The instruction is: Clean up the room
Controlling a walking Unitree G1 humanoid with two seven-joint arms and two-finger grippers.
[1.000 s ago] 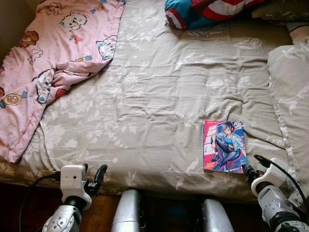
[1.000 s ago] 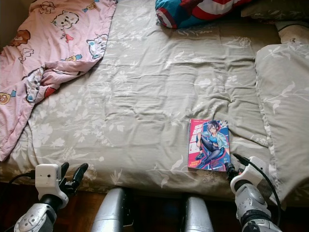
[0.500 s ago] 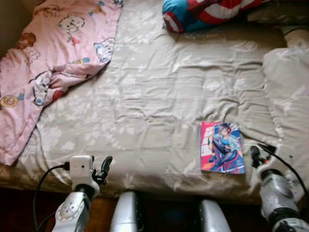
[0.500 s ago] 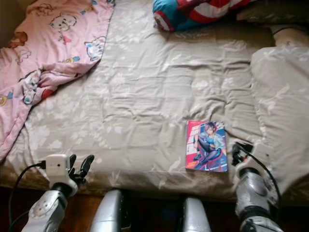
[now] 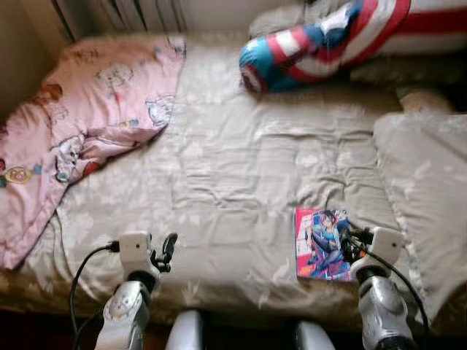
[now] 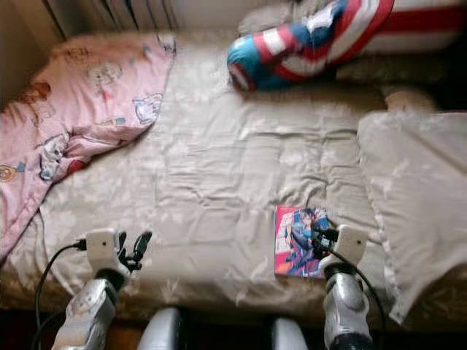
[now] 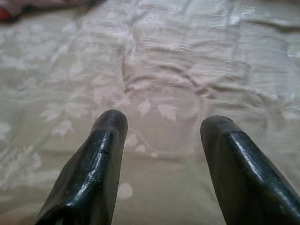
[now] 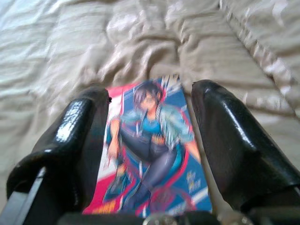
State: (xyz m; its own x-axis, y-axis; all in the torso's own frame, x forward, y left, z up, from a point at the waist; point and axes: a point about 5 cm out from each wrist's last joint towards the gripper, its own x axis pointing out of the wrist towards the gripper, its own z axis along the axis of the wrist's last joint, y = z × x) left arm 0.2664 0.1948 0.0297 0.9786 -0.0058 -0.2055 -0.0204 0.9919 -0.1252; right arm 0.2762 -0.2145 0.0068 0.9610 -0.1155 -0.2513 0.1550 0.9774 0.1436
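Observation:
A comic book point(image 5: 321, 243) with a pink and blue cover lies flat on the beige floral bedspread point(image 5: 241, 168), near the bed's front edge on the right. My right gripper point(image 5: 345, 243) is open and hovers just over the book's right side; in the right wrist view the book point(image 8: 151, 154) lies between and beyond the two black fingers point(image 8: 75, 140). My left gripper point(image 5: 165, 251) is open above the bare bedspread at the front left, its fingers point(image 7: 101, 159) spread over the cloth with nothing between them.
A pink cartoon blanket point(image 5: 80, 124) is bunched at the bed's left. A red, white and blue shield cushion point(image 5: 321, 44) lies at the back. A beige pillow point(image 5: 423, 189) sits at the right. The bed's front edge runs just before my arms.
The camera has tilted up, showing more of the far bed. My right gripper has moved left and forward over the book's edge. My left gripper has moved over the bedspread.

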